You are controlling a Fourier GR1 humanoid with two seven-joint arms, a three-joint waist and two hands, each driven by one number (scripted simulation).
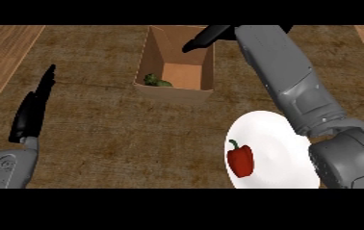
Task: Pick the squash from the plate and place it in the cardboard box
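A small green squash (157,81) lies inside the cardboard box (155,51), against its left wall near the front. My right hand (207,37) hovers over the box's far right part, fingers straight and pointing left, holding nothing. The white plate (277,142) sits at the lower right, partly under my right forearm. A red bell pepper (240,159) lies on its left side. My left hand (32,108) rests at the left edge, fingers straight and pointing up.
The dark brown counter spreads around the box and the plate. Lighter wood strips show at the far left (14,51) and the top right corner.
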